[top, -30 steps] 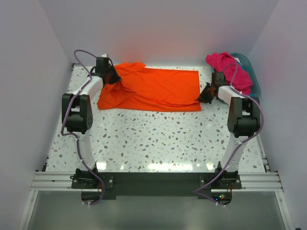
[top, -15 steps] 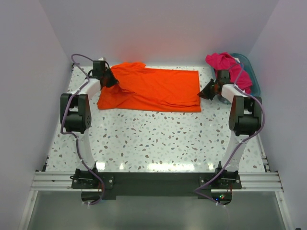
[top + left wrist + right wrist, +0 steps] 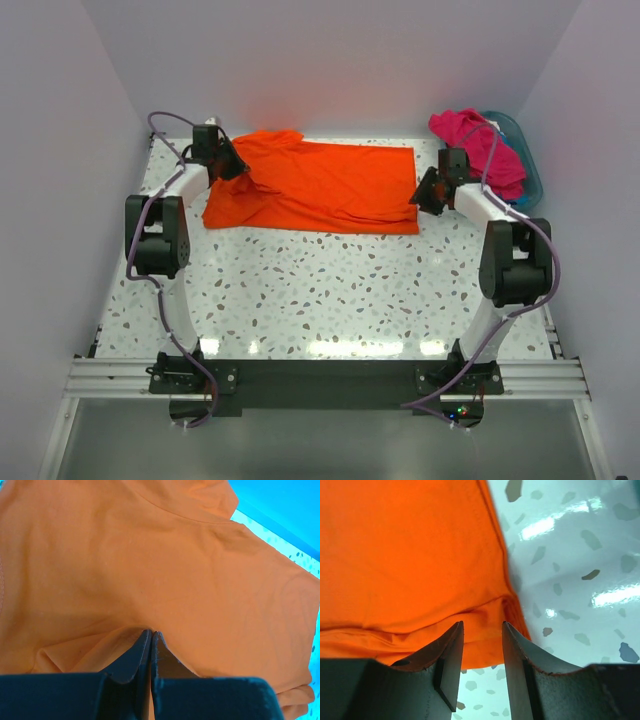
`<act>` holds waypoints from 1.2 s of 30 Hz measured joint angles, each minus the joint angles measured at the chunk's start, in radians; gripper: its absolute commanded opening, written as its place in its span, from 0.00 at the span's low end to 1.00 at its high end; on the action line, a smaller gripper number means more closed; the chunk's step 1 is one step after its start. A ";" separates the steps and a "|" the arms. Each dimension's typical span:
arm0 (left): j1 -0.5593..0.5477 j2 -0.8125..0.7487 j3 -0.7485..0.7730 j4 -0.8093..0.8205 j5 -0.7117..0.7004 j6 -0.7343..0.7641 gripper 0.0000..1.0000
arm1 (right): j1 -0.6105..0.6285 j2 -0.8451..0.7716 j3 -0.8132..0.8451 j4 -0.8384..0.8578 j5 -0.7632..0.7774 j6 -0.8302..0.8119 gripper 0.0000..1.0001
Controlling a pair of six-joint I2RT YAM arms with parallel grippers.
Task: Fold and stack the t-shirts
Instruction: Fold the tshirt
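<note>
— What changed?
— My right gripper (image 3: 482,627) just released the orange t-shirt (image 3: 320,185); my left gripper (image 3: 151,636) stays clamped on it.
— Where is it?
— Folded in half lengthwise, left of the teal basket (image 3: 533,172).

We are looking down on a white speckled table (image 3: 330,290), which is reflecting the overhead light in bright patches near its front edge. A teal plastic basket (image 3: 530,165) is sitting at its far right corner, and pale lilac walls (image 3: 340,60) are enclosing it on three sides.
</note>
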 measured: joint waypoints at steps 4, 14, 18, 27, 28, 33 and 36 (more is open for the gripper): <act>0.000 0.000 0.000 0.010 0.004 0.000 0.00 | 0.063 -0.011 -0.002 -0.008 0.055 -0.034 0.40; 0.000 0.000 -0.011 0.011 0.005 0.000 0.00 | 0.146 -0.010 -0.002 -0.060 0.231 -0.088 0.40; 0.000 0.000 -0.011 0.013 0.005 0.000 0.00 | 0.166 0.002 -0.001 -0.072 0.280 -0.106 0.41; 0.000 0.000 -0.011 0.012 0.005 0.000 0.00 | 0.171 0.050 0.008 -0.078 0.301 -0.119 0.43; 0.000 0.000 -0.011 0.012 0.005 0.000 0.00 | 0.171 0.056 0.012 -0.079 0.301 -0.119 0.41; 0.000 0.000 -0.011 0.012 0.006 0.000 0.00 | 0.171 0.080 0.033 -0.079 0.301 -0.120 0.15; 0.000 0.000 -0.011 0.012 0.005 0.000 0.00 | 0.171 0.088 0.050 -0.082 0.301 -0.113 0.02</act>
